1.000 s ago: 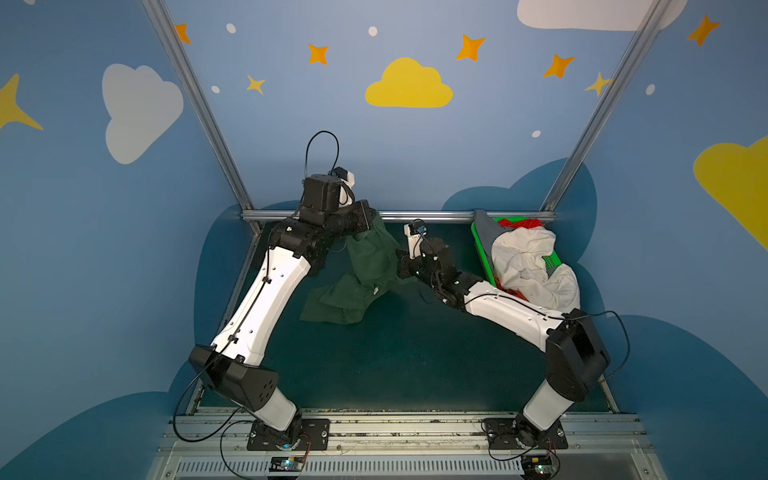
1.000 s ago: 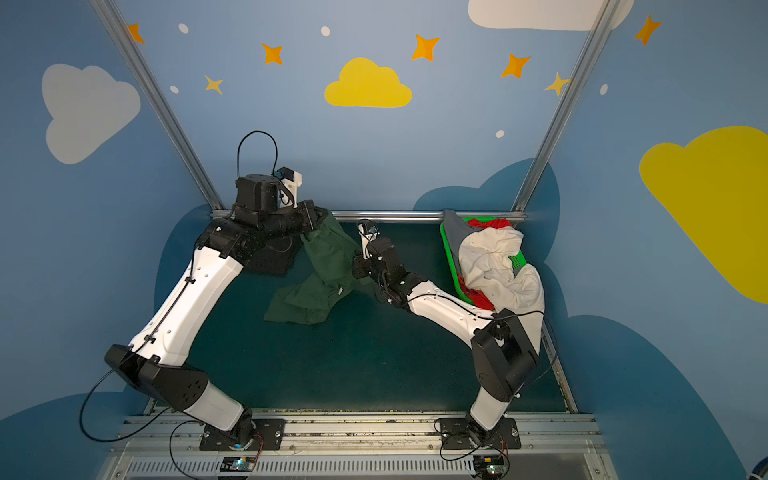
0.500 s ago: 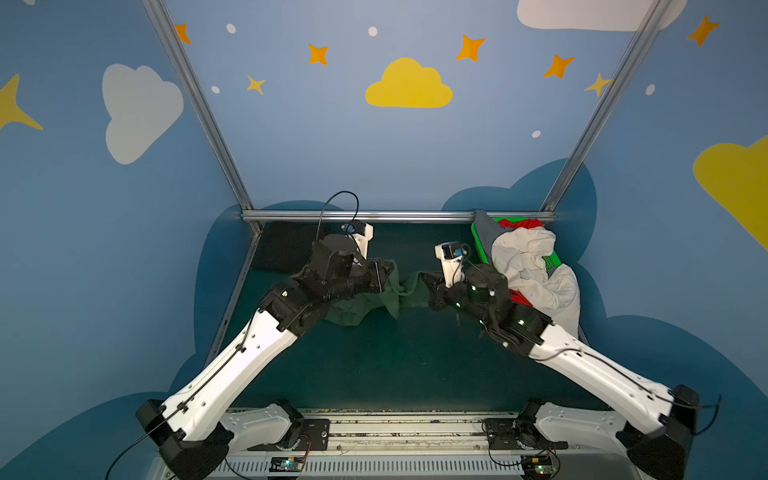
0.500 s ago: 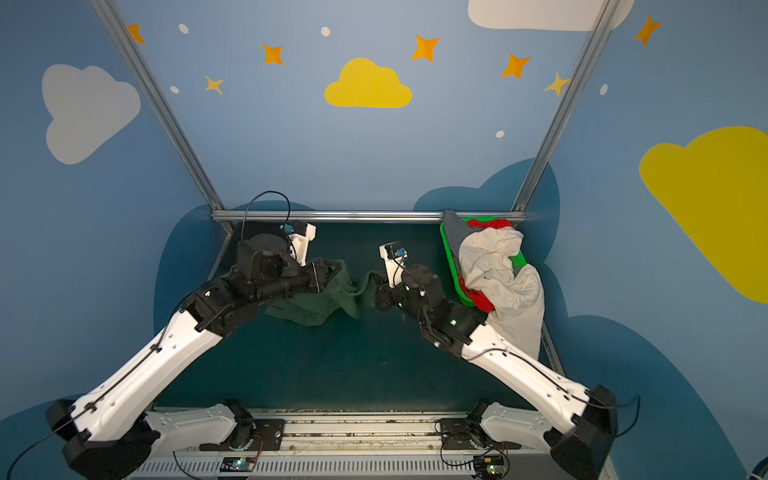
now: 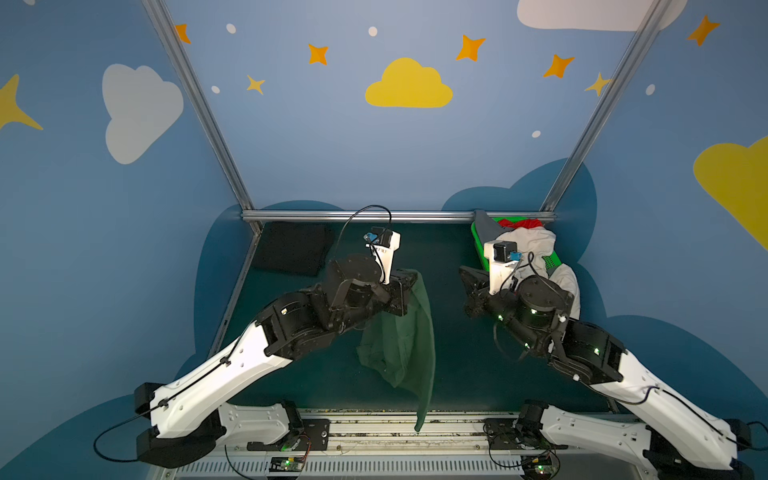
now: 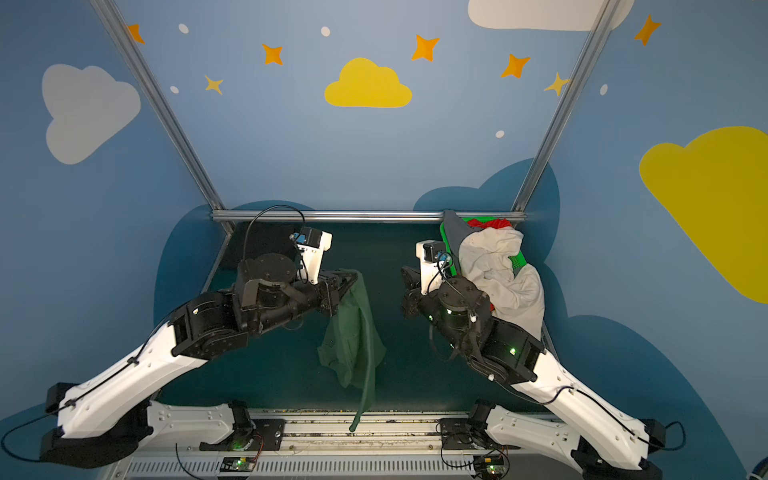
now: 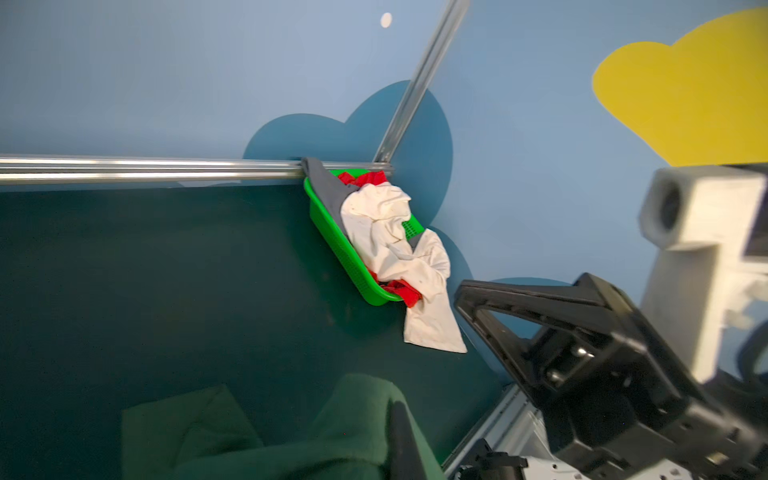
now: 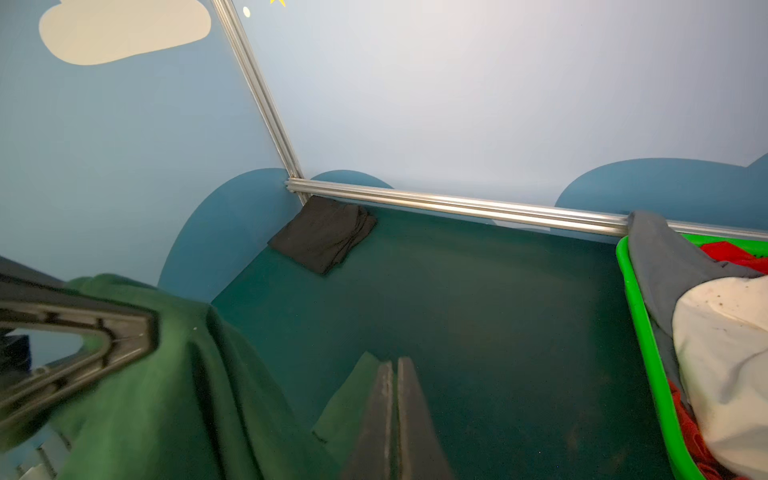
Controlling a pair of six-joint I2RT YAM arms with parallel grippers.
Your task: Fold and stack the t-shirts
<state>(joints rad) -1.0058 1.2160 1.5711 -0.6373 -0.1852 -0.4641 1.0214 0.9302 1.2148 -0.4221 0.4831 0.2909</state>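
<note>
The dark green t-shirt (image 5: 405, 340) hangs in a long drape from my left gripper (image 5: 410, 277), which is shut on its top edge. Green cloth wraps the finger (image 7: 401, 440) in the left wrist view. My right gripper (image 5: 466, 277) stands a short way to the right of the shirt, jaws shut (image 8: 392, 374). A corner of green cloth (image 8: 349, 403) shows right beside its fingers; no link to the shirt shows in either top view. A folded black t-shirt (image 5: 291, 253) lies in the back left corner.
The bright green mesh basket (image 5: 478, 247) sits at the back right. It holds a cream-white tee (image 5: 534, 245), a red one (image 5: 521, 224) and a grey one (image 5: 486, 226); the white one spills over its near side. A metal rail (image 5: 374, 215) lines the back.
Half a second ago both grippers held the green shirt low between them. Both arms have since risen and drawn apart. The shirt now dangles from the left gripper alone, swinging toward the front rail.
</note>
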